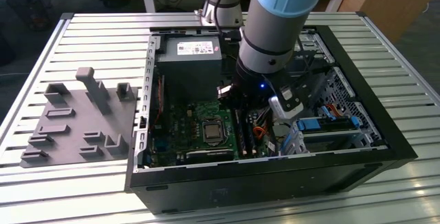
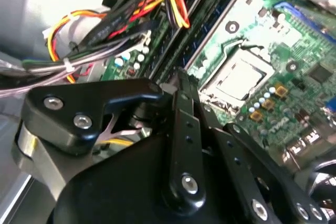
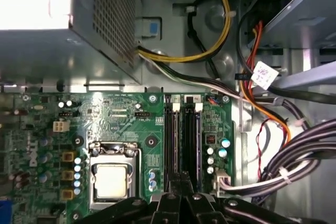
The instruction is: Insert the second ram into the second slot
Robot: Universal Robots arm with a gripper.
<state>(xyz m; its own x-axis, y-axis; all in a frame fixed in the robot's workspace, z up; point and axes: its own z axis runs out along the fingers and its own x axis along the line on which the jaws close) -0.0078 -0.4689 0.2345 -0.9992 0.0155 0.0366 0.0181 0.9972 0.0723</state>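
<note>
first wrist view has the gripper (image 3: 178, 184) nearest the lens, its black links meeting over the lower end of the memory slots (image 3: 184, 140). the fingertips come close together there on a thin dark edge that lines up with the slots, which looks like the second ram (image 3: 178, 179), though whether the gripper is actually pinching it or just pressing on it i cannot tell. past the fingertips the green board (image 3: 105, 124) lies flat, with the bare metal processor socket (image 3: 111, 179) just beside the slots. farther on sits the grey perforated power box (image 3: 100, 19), and a bunch of yellow, red and black wires (image 3: 220, 40) runs along the case wall.

second wrist view shows the gripper (image 2: 181, 85) from behind its bolted black arms, tips down at the long dark slots (image 2: 184, 35), with the socket (image 2: 236, 80) just beside them and coloured wires (image 2: 105, 24) on the other side.

exterior view has the open black computer case (image 1: 275, 165) on the slatted metal counter (image 1: 103, 38), the arm (image 1: 275, 23) reaching straight down into it near the board's middle. a grey holder block (image 1: 75, 121) lies on the counter at the exterior view's left, well apart from the case.
</note>
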